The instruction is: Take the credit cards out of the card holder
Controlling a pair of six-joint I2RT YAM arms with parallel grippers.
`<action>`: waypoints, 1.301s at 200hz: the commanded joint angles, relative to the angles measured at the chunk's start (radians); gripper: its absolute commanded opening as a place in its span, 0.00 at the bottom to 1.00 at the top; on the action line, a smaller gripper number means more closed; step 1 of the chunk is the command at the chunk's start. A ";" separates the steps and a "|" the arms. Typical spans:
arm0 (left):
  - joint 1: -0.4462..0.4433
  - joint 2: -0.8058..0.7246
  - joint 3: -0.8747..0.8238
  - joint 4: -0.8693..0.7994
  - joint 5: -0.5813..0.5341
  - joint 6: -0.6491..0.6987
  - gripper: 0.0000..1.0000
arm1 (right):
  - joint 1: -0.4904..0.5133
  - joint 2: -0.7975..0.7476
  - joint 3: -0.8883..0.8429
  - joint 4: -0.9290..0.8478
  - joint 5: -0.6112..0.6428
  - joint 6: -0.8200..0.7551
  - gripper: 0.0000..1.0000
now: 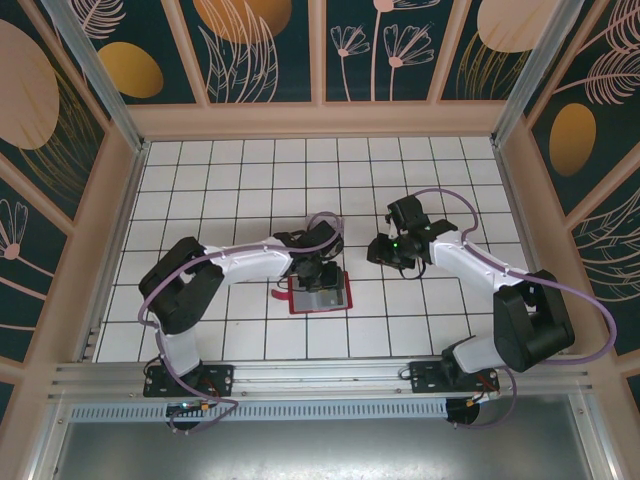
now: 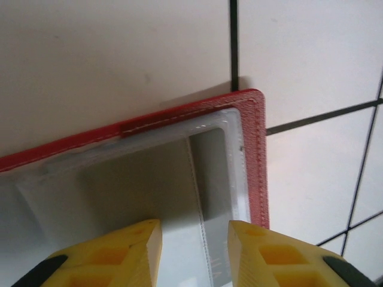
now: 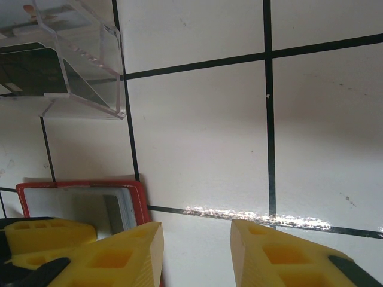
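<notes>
The red card holder (image 1: 322, 299) lies open on the tiled table, grey inner side up. My left gripper (image 1: 316, 277) hangs right over it. In the left wrist view its yellow jaws (image 2: 194, 230) stand open above the grey lining and clear pocket (image 2: 179, 173), close to the holder's stitched red edge (image 2: 256, 155), with nothing between them. I cannot tell the credit cards from the lining there. My right gripper (image 1: 386, 251) (image 3: 196, 230) is open over bare tile, just right of the card holder (image 3: 84, 194).
A clear plastic box (image 3: 78, 66) sits beyond the holder with dark flat pieces inside. The left gripper's yellow finger (image 3: 42, 233) shows over the holder. Bare tiles stretch to the right and far side, and raised walls ring the table (image 1: 250, 170).
</notes>
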 commanded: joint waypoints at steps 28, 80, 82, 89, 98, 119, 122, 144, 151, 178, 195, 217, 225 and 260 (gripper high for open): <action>-0.035 0.071 0.092 -0.186 -0.125 0.033 0.38 | -0.009 -0.018 -0.025 0.006 -0.015 -0.028 0.36; -0.065 0.104 0.189 -0.311 -0.219 0.041 0.40 | -0.015 -0.013 -0.043 0.017 -0.021 -0.038 0.36; -0.067 0.106 0.193 -0.317 -0.223 0.041 0.40 | -0.015 -0.012 -0.043 0.017 -0.020 -0.039 0.36; -0.071 0.117 0.208 -0.338 -0.237 0.044 0.40 | -0.014 -0.010 -0.042 0.017 -0.019 -0.041 0.36; -0.078 0.130 0.227 -0.359 -0.244 0.050 0.40 | -0.016 -0.010 -0.044 0.020 -0.020 -0.044 0.36; -0.088 0.151 0.251 -0.387 -0.253 0.053 0.40 | -0.018 -0.006 -0.047 0.026 -0.023 -0.052 0.36; -0.089 0.153 0.255 -0.391 -0.255 0.053 0.41 | -0.019 -0.006 -0.047 0.026 -0.024 -0.053 0.36; -0.098 0.166 0.294 -0.437 -0.284 0.050 0.42 | -0.023 -0.005 -0.052 0.030 -0.024 -0.062 0.35; -0.103 0.172 0.309 -0.454 -0.295 0.050 0.42 | -0.026 -0.005 -0.054 0.033 -0.027 -0.065 0.35; -0.121 0.201 0.373 -0.539 -0.337 0.049 0.43 | -0.033 -0.003 -0.060 0.037 -0.033 -0.075 0.36; -0.133 0.221 0.405 -0.572 -0.350 0.050 0.43 | -0.038 -0.003 -0.060 0.036 -0.034 -0.080 0.36; -0.142 0.248 0.438 -0.614 -0.372 0.053 0.44 | -0.042 -0.007 -0.059 0.036 -0.036 -0.087 0.36; -0.143 0.253 0.443 -0.621 -0.377 0.054 0.44 | -0.044 -0.008 -0.057 0.034 -0.038 -0.088 0.36; -0.147 0.254 0.448 -0.611 -0.362 0.056 0.44 | -0.048 -0.015 -0.058 0.037 -0.046 -0.089 0.36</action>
